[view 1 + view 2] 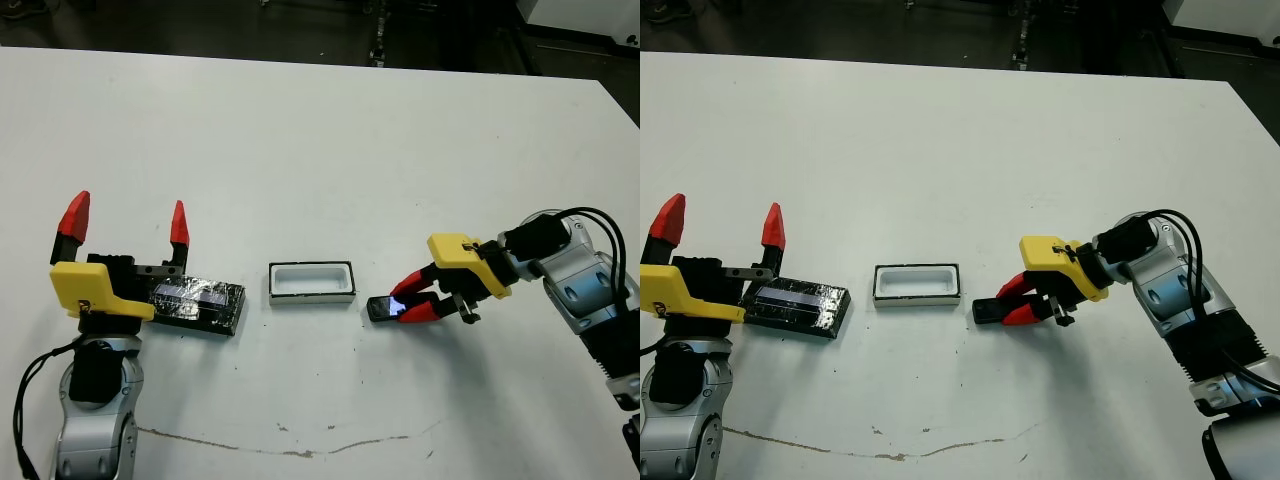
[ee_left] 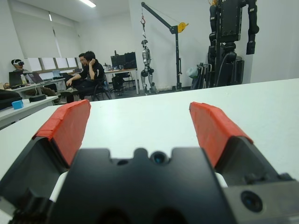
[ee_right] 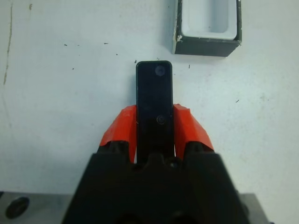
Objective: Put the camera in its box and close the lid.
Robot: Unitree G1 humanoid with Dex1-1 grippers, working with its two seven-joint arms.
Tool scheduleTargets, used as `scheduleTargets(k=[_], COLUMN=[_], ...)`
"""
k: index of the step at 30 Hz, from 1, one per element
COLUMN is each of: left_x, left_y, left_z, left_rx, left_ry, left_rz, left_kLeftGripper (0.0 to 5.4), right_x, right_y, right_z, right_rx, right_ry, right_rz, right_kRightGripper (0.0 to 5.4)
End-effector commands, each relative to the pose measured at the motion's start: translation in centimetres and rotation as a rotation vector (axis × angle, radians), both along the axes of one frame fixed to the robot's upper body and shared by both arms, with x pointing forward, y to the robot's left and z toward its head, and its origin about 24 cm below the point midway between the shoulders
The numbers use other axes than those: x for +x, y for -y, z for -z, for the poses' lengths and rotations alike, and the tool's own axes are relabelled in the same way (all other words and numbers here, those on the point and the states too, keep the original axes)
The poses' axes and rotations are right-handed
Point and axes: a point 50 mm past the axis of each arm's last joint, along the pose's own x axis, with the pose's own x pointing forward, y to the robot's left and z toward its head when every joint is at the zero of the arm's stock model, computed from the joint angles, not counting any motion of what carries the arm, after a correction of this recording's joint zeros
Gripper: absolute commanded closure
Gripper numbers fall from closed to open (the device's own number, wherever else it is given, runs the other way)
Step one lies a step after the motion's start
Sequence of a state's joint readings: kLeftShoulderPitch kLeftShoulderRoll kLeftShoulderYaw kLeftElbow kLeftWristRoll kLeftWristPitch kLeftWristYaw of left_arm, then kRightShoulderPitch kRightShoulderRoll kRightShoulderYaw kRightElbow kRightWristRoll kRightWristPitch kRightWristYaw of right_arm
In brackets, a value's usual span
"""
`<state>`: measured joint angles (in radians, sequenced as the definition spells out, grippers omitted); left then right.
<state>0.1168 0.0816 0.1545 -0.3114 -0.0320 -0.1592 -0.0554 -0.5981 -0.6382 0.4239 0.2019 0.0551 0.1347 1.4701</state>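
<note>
Near the tabletop's front-left corner my left hand (image 1: 125, 225) stands spread wide and empty, fingers up, just left of the lid (image 1: 198, 304). The box (image 1: 312, 282) lies open at the middle of the front edge. Just to its right, my right hand (image 1: 413, 299) is clamped on the camera (image 1: 383, 309), whose long axis points at the box, so the right arm looks best placed.

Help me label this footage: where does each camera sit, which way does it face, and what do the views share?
Left and right eye views: on the head, looking down at the white table; both arms show.
Left wrist view: on the left wrist, facing level across the table toward people at desks; open left gripper shows.
Right wrist view: on the right wrist, looking down; right gripper holds the small black glossy camera bar.
Shared: right wrist and eye views both show the white-lined tray box.
</note>
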Motion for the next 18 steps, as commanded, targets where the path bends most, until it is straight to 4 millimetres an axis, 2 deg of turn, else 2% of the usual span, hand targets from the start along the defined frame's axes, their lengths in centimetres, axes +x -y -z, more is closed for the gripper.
scheduleTargets(k=[1,7,13,18], left_x=[-0.1,-0.1,-0.1,-0.1], left_y=[-0.2,-0.2,-0.2,-0.2], left_z=[0.0,0.1,0.1,0.1], left_rx=[0.003,0.0,0.006,-0.002], left_ry=[-0.009,-0.008,-0.013,-0.012], left_rz=[-0.003,-0.002,-0.01,-0.005], left_kLeftGripper=[0.0,0.0,0.0,0.0], right_x=[-0.2,0.1,1.8,3.2], right_y=[0.5,0.7,1.8,2.0], right_z=[0.1,-0.2,-2.0,-3.5], right_rx=[-0.024,0.036,0.153,0.28], right_ry=[0.015,0.022,-0.043,-0.097], right_rz=[0.006,0.076,0.243,0.304], right_kRightGripper=[3.74,3.74,3.74,3.74])
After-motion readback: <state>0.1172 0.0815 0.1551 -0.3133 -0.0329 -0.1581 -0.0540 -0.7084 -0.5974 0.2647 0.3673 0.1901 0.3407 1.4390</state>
